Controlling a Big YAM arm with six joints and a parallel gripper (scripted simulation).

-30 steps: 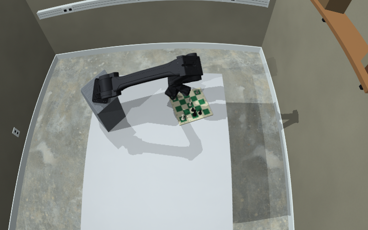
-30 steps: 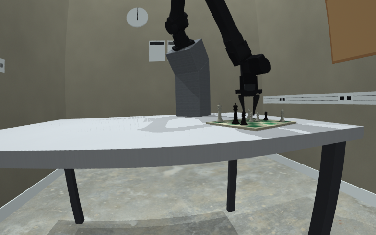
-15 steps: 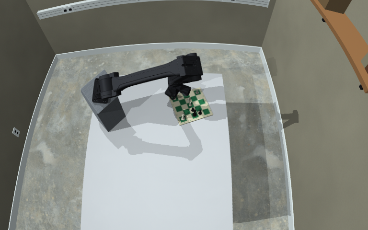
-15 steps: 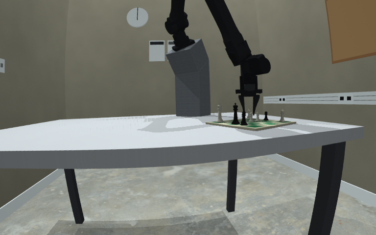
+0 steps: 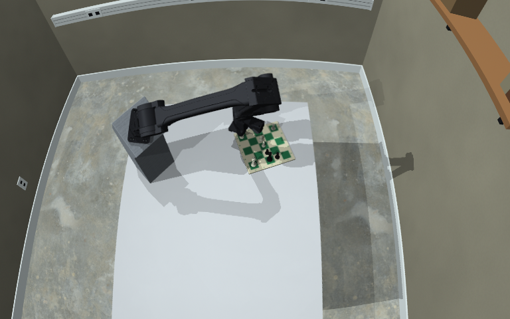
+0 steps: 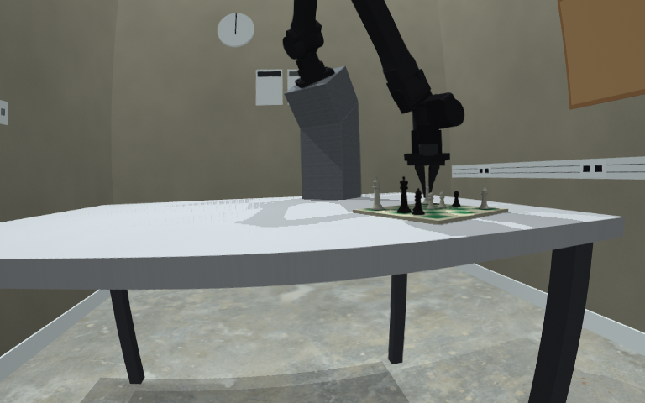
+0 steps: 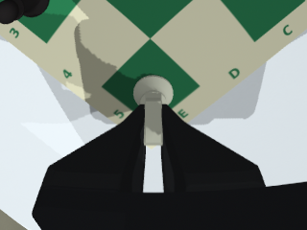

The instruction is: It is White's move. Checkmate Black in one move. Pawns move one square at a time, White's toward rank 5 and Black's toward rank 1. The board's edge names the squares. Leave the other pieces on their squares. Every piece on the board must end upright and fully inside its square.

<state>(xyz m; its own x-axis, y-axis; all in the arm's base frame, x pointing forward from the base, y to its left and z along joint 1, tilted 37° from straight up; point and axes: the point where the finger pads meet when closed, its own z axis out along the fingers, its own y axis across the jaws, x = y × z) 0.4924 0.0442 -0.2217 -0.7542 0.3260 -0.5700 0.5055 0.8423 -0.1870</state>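
Observation:
A small green and cream chessboard (image 5: 272, 165) (image 6: 375, 213) (image 7: 211, 33) lies on the white table. My gripper (image 7: 153, 114) (image 6: 427, 192) stands straight down over the board's corner by the labels 5 and E. Its fingers are shut on a white piece with a round base (image 7: 153, 90) (image 6: 430, 200) that stands on the green corner square. A black pawn (image 7: 26, 2) (image 6: 456, 198) stands on a green square by label 3. A black king (image 6: 403, 195) (image 5: 269, 153) and a black bishop (image 6: 417, 201) stand near the board's front. In the top view the gripper shows below the arm's end.
More white pieces stand on the board: one at the left corner (image 6: 376, 193) (image 5: 254, 162), one at the right (image 6: 484, 197), one mid-board (image 6: 441, 199) (image 5: 263, 143). The arm's grey pedestal (image 6: 327, 138) (image 5: 148, 154) stands behind the board. The table edge (image 6: 547, 232) runs close by the board.

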